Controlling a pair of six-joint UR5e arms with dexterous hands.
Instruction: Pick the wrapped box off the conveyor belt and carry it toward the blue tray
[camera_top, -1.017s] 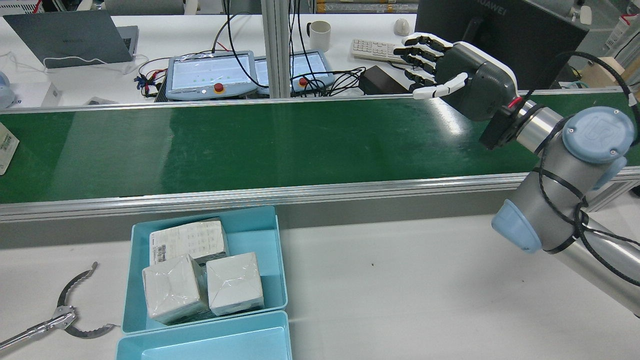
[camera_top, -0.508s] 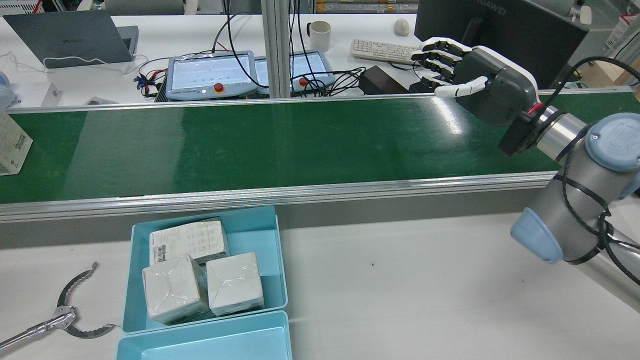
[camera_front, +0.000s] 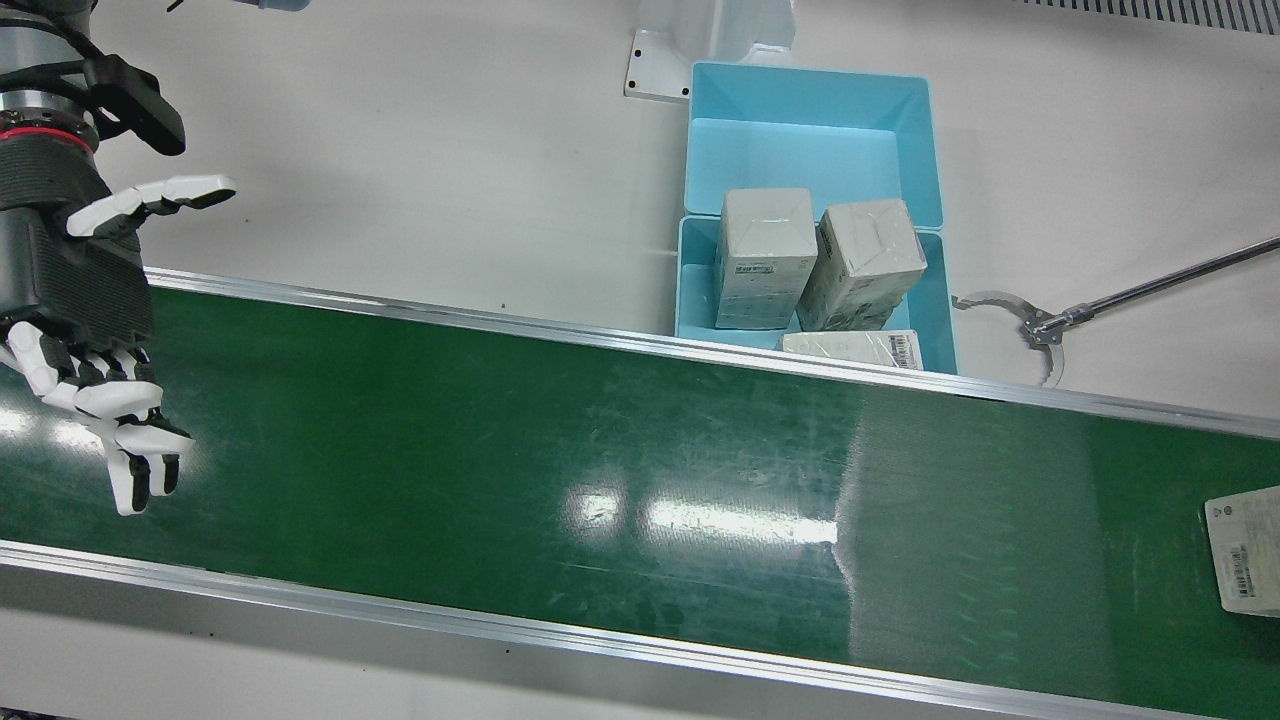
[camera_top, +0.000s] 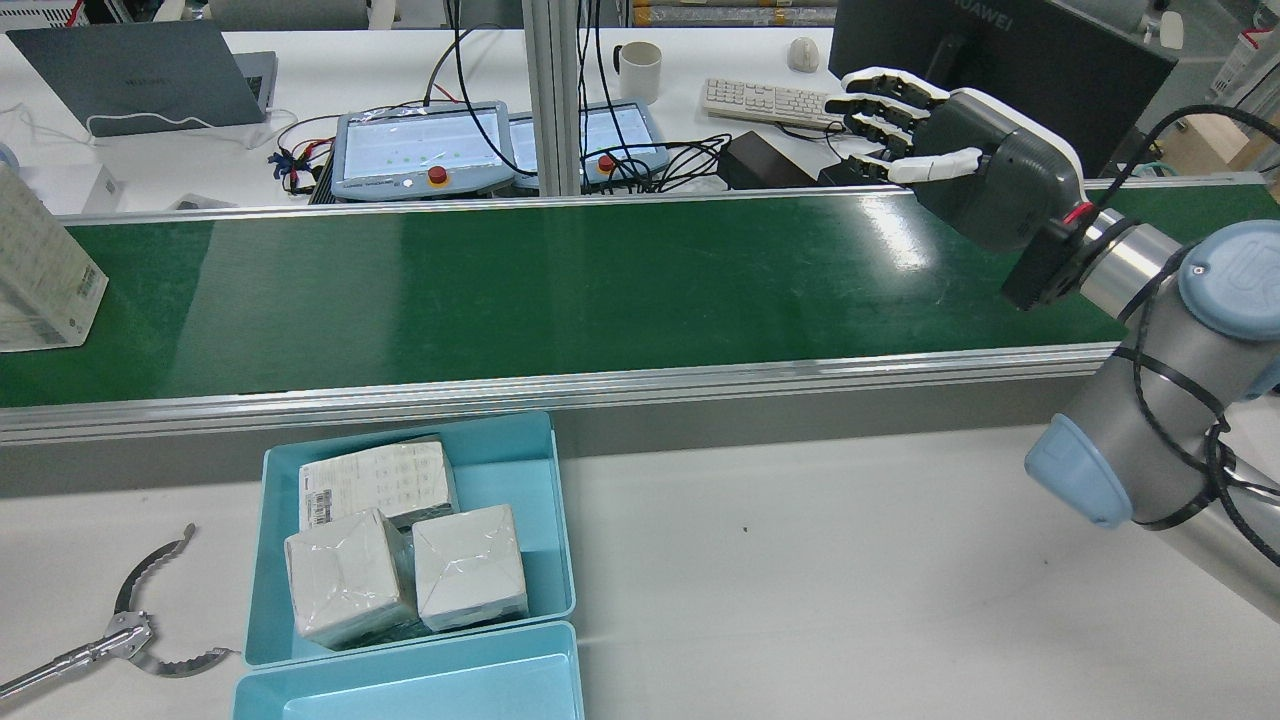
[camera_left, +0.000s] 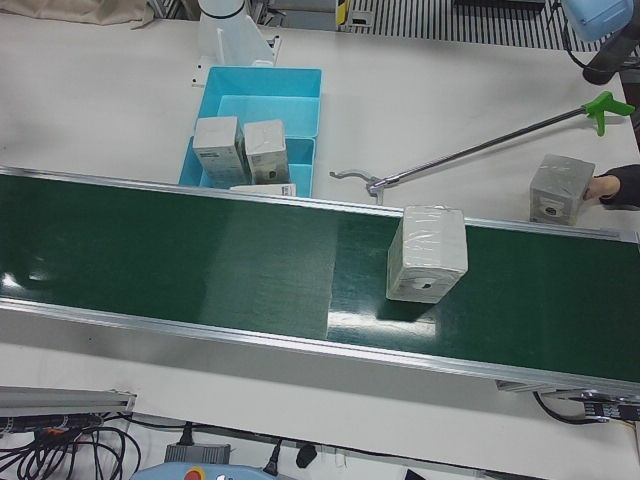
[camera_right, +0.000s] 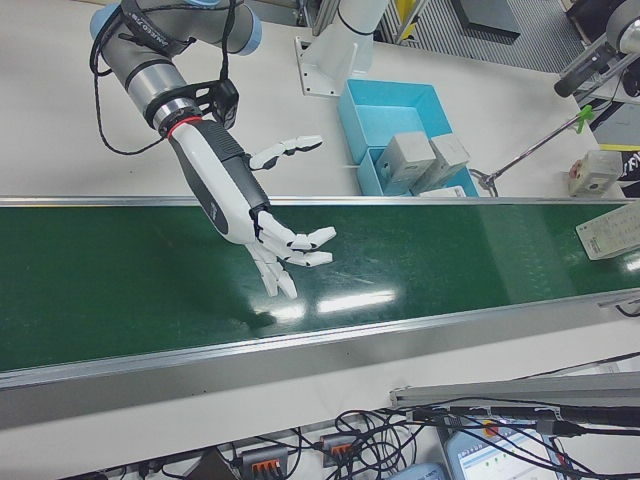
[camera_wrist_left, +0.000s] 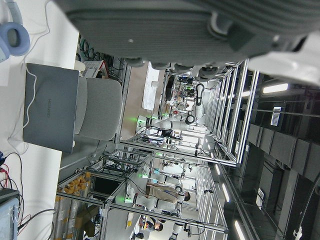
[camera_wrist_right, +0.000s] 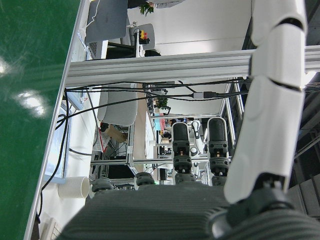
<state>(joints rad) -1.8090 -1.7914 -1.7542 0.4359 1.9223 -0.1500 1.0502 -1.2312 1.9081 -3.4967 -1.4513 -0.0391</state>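
Note:
A wrapped box (camera_top: 40, 270) rides the green conveyor belt (camera_top: 560, 290) at the far left of the rear view. It also shows in the left-front view (camera_left: 427, 254) and at the front view's right edge (camera_front: 1245, 548). My right hand (camera_top: 960, 140) hovers open over the belt's opposite end, fingers spread, holding nothing, far from the box. The blue tray (camera_top: 555, 520) sits on the table beside the belt with three wrapped boxes in it. Of my left hand (camera_wrist_left: 190, 30) only the palm shows, in its own view.
A second blue tray (camera_top: 420, 680) adjoins the first. A long reach-grabber tool (camera_left: 470, 150) lies on the table near the trays. A person's hand (camera_left: 615, 185) touches another wrapped box (camera_left: 560, 190) on the table beside the belt.
The wrapped box has ridden into the rear view from the left edge and moved rightward along the belt. My right hand shifted right and slightly back, staying open.

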